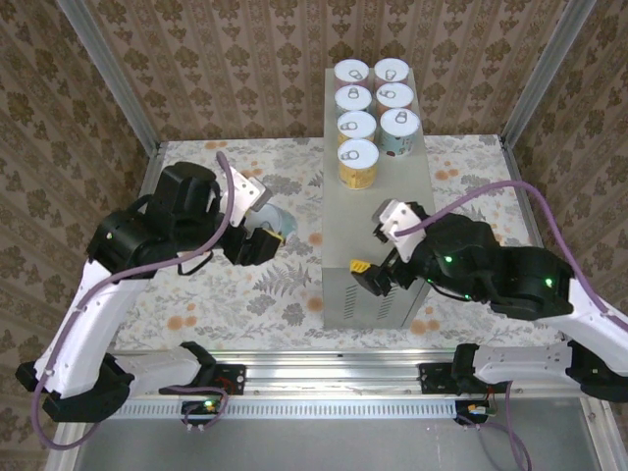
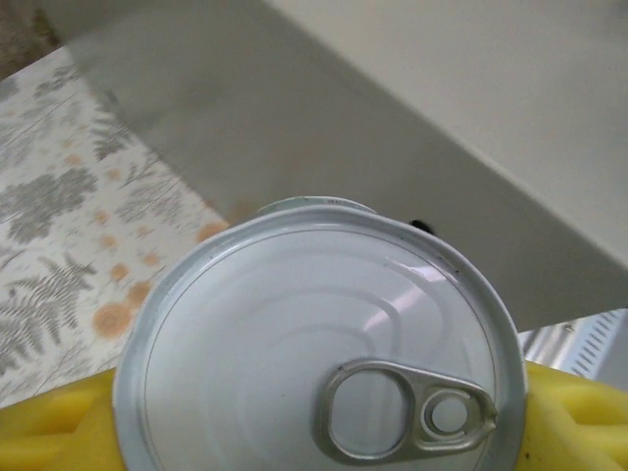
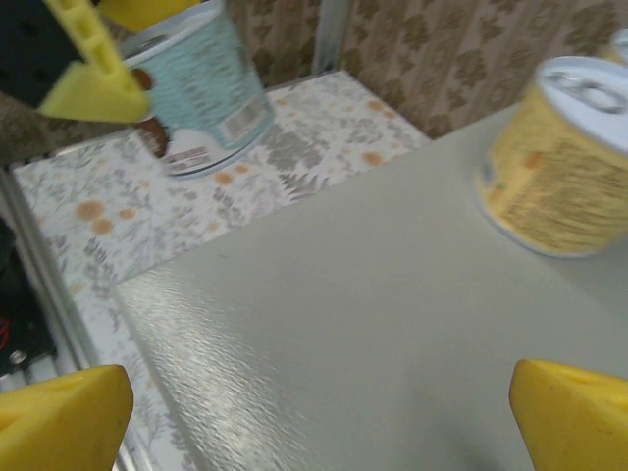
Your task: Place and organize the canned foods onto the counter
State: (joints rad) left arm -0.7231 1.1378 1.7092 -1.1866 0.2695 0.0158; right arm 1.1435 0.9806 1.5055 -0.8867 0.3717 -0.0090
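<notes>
Top external: you have seven canned foods (image 1: 356,128) paired in two rows at the far end of the counter (image 1: 368,221); eighth, teal tin (image 1: 278,221), clamped in left gripper (image 1: 267,234) beside the counter, unplaced; right gripper (image 1: 378,275) agape, empty

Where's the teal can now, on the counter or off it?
Off: the left gripper holds the teal can beside the counter, over the floral surface.

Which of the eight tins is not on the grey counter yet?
The teal-labelled tin, held in the left tool beside the counter; the other seven tins stand on its top.
</notes>
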